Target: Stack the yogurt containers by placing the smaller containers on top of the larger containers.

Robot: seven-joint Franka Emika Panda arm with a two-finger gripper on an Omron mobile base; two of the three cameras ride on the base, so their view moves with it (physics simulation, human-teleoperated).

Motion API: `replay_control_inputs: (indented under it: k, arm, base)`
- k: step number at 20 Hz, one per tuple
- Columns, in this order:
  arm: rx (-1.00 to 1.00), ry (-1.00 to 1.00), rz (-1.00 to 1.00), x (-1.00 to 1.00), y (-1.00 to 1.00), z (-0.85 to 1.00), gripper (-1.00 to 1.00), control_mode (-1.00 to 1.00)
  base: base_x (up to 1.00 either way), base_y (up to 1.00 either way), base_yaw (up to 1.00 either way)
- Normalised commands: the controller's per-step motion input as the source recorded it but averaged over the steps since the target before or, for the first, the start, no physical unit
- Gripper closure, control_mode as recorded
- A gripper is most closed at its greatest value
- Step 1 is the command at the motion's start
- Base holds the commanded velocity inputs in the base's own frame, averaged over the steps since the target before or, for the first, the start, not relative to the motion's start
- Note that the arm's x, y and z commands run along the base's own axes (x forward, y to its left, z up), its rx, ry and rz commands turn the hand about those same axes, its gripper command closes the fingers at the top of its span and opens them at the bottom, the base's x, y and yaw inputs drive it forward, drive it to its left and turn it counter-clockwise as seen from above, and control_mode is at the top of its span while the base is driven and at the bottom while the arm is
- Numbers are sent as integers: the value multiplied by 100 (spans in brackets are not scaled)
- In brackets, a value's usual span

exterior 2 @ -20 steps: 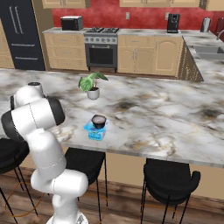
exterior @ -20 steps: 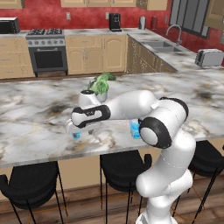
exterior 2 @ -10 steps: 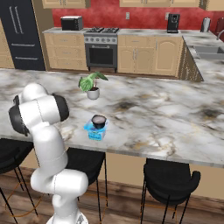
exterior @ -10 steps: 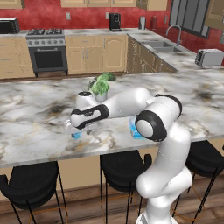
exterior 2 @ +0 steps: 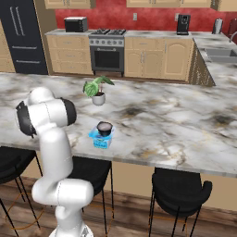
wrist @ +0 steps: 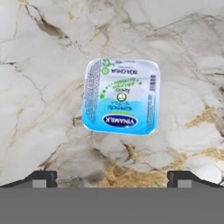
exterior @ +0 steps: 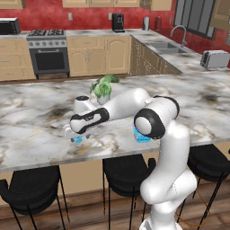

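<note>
Flat, even light is washing over the marble counter (exterior: 36, 112), casting only a faint shadow beneath the pincer (wrist: 112, 176). Nothing is glaring. The label on the light-blue cup (wrist: 120, 96) ahead of the pincer is looking soft and slightly blurred.

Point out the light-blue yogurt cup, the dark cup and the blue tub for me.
light-blue yogurt cup (wrist: 120, 96): hand view, middle of its printed foil lid.
dark cup (exterior 2: 104, 128): right base view, its pale top.
blue tub (exterior 2: 100, 140): right base view, front wall below the dark cup.
</note>
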Motion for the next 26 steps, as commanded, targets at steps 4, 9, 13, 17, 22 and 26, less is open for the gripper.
replay_control_inputs:
  k: [4, 9, 13, 17, 22, 26]
  arm:
    - [-3, 0, -1, 21, 1, -20, -100, -100]
    - [-2, 0, -2, 23, 0, -15, -100, -100]
    - [-1, 0, -2, 25, 1, -10, -100, -100]
    - [0, 0, -2, 27, 10, -10, -100, -100]
    - [0, 0, -2, 23, 15, -10, -100, -100]
    - [-1, 0, -1, 15, 13, -10, -100, -100]
  base:
    - [0, 0, 0]
    - [0, 0, 0]
    - [0, 0, 0]
    - [0, 0, 0]
    - [0, 0, 0]
    - [0, 0, 0]
